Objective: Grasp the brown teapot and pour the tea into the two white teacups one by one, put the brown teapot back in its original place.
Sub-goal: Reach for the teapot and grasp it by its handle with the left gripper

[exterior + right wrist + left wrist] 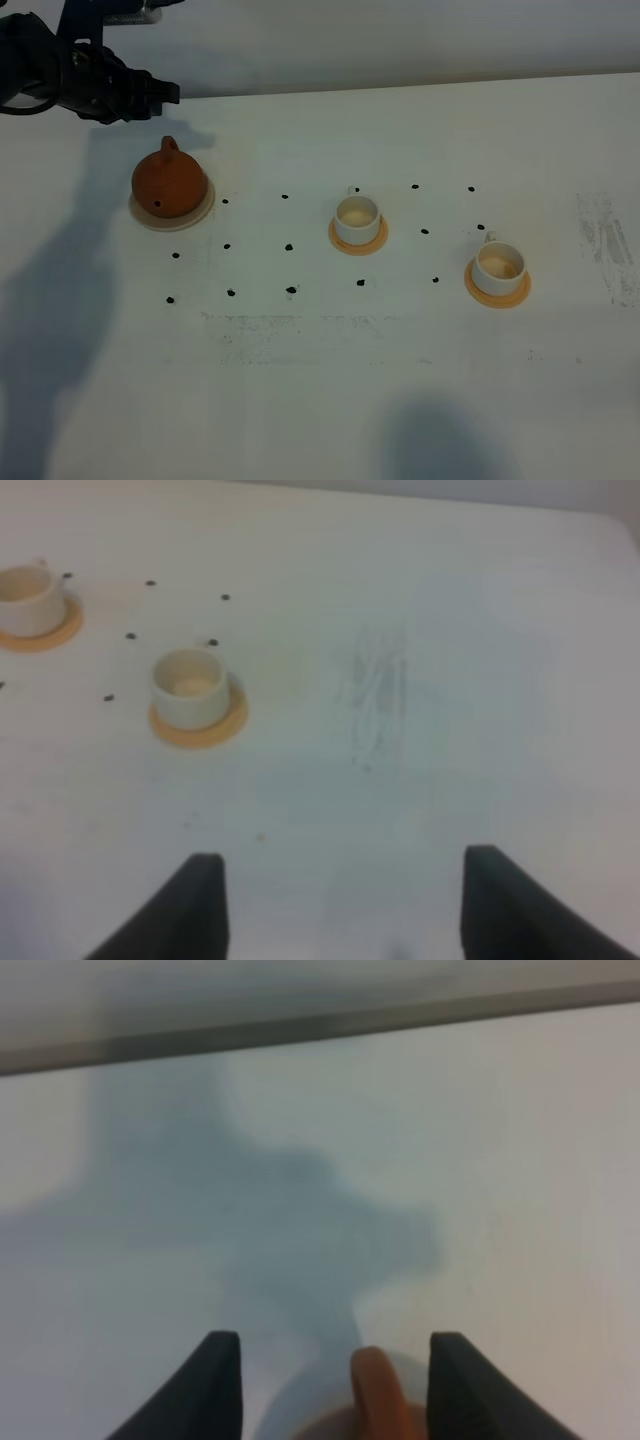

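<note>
The teapot sits square on its cream coaster. Its loop handle points to the far edge of the bench, and what looks like its spout faces the near edge, so its long axis runs far to near. The left end effector hangs just beyond the teapot on the handle side. It is released, with the jaws standing wide and nothing in them. From where I stand, the grasp comes down to closing that short gap toward the handle, with the jaws set across the loop.

The two cups stand on their orange coasters well off to the teapot's right, the second farther out and nearer the front edge than the first. The left arm is plainly the one nearer the teapot.

The high camera shows the whole layout but not how the jaws line up. The left wrist camera does: the handle rises between the two dark fingers, a touch nearer one than the other and touching neither. The right end effector shows only in its own wrist view, released over bare bench far beyond the cups from the teapot.
</note>
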